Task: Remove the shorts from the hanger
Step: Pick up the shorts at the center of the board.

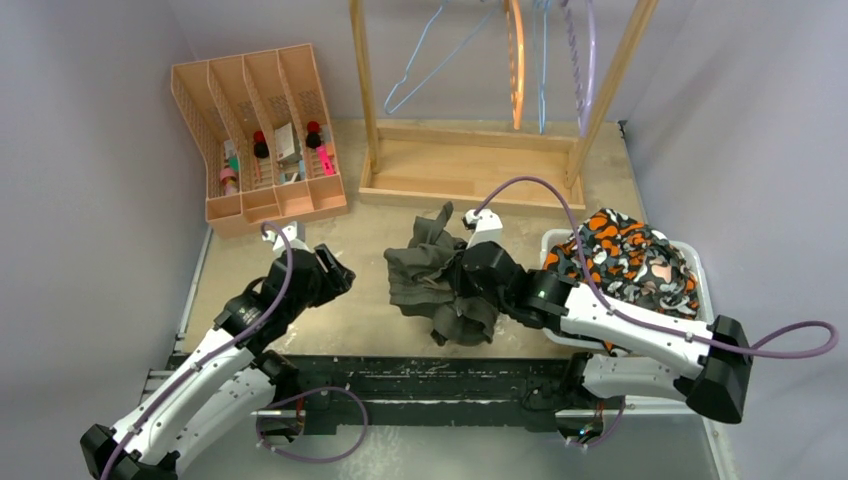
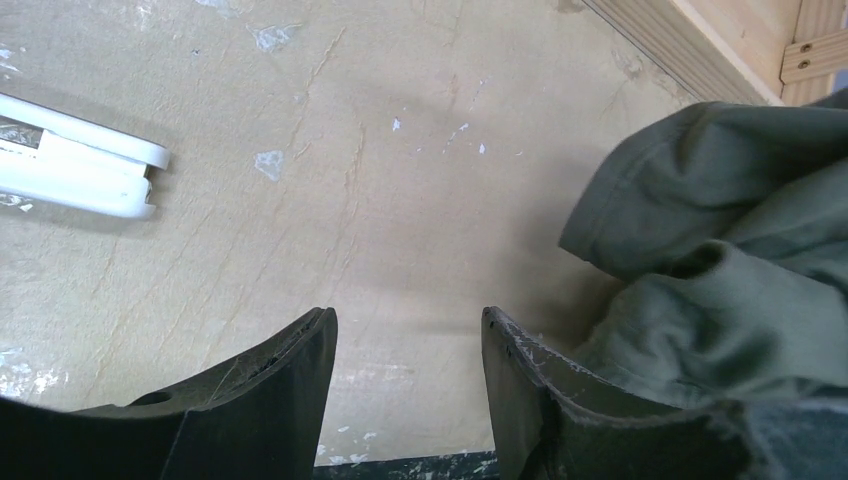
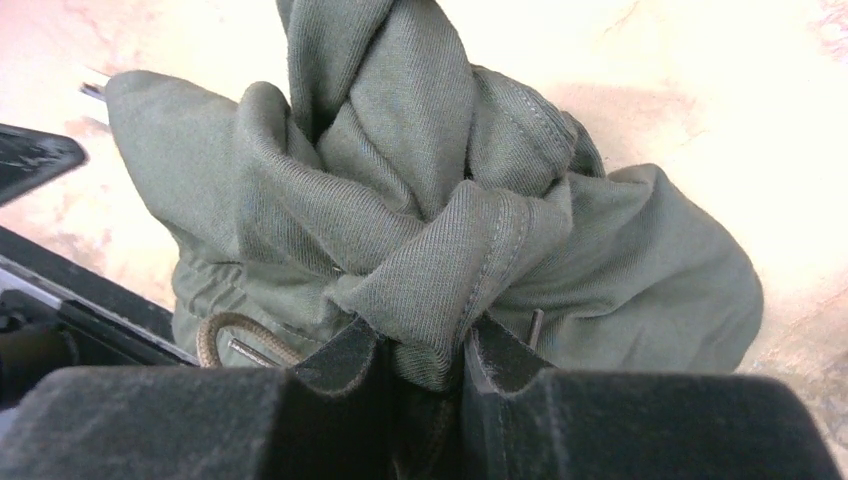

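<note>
The olive green shorts (image 1: 425, 265) hang bunched from my right gripper above the table in front of the rack, off any hanger. My right gripper (image 3: 425, 345) is shut on a fold of these shorts (image 3: 420, 200), and their brown drawstring (image 3: 225, 335) loops beside the left finger. From above, the right gripper (image 1: 462, 285) is at the right side of the bunched cloth. My left gripper (image 1: 340, 272) hovers open just left of the shorts (image 2: 720, 260), with only bare table between its fingers (image 2: 408, 320). Empty blue (image 1: 420, 60), orange (image 1: 517, 60) and purple (image 1: 585, 60) hangers hang on the rack.
A white bin (image 1: 700, 262) at the right holds the orange-white-black camouflage shorts (image 1: 625, 260). The wooden rack's base (image 1: 470, 170) stands behind the olive green shorts. A tan divided organiser (image 1: 260, 130) with small items sits at the back left. A white flat piece (image 2: 80, 170) lies left of my left gripper.
</note>
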Available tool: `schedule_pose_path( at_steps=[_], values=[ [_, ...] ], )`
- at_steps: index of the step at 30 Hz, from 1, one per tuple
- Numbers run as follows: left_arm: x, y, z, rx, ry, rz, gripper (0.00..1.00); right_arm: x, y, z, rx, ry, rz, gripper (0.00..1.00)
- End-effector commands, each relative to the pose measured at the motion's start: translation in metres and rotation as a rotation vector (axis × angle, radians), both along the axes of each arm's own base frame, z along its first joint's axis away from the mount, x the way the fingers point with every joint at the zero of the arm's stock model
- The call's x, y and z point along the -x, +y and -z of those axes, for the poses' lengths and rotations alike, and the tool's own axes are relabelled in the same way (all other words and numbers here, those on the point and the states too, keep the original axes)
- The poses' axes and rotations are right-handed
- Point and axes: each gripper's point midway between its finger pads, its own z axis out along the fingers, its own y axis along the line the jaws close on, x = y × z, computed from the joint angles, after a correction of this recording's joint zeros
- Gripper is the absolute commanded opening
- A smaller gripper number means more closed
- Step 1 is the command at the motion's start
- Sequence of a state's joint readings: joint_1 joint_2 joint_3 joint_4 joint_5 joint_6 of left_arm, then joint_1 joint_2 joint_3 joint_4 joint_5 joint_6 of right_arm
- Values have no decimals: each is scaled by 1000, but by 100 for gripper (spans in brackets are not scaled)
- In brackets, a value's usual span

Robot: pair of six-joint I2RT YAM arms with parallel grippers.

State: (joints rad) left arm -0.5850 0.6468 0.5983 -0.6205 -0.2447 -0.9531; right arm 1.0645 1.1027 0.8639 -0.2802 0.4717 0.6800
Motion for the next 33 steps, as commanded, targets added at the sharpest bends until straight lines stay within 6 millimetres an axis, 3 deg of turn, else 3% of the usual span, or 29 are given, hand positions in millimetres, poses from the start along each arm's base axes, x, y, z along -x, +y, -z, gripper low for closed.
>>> schedule_pose_path(
  at_steps=[1, 5, 9, 11, 13, 16, 20, 27, 29, 31, 33],
  values=[
    [-7, -2, -21, 38, -48, -25, 54, -6, 17, 15, -21, 30, -124, 12],
    [-6, -4, -19, 42, -42, -19, 55, -8, 24, 40, 30, 80, -161, 16],
    [-4, -4, -16, 39, -33, -14, 54, -6, 15, 71, 168, 216, -121, 27],
    [-4, -3, -15, 37, -32, -15, 54, -11, 5, 80, 232, 244, -40, 48],
    [-4, -2, -14, 36, -33, -17, 55, -13, 5, 73, 227, 251, -9, 63],
    [-4, -2, -14, 36, -35, -18, 54, -8, -1, 73, 209, 283, 41, 98],
    [-4, -3, -13, 33, -36, -13, 55, -1, -1, 92, 205, 352, 90, 99],
    [-4, -4, -12, 28, -33, 0, 55, 13, 10, 148, 316, 466, 231, 99],
    [-4, -4, -12, 30, -35, -4, 55, 18, 4, 172, 383, 501, 290, 99],
    [-4, -5, -13, 36, -35, -1, 55, 20, -4, 194, 447, 518, 331, 90],
    [-3, -5, -13, 34, -33, 5, 55, 21, -4, 197, 455, 513, 335, 76]
  ],
)
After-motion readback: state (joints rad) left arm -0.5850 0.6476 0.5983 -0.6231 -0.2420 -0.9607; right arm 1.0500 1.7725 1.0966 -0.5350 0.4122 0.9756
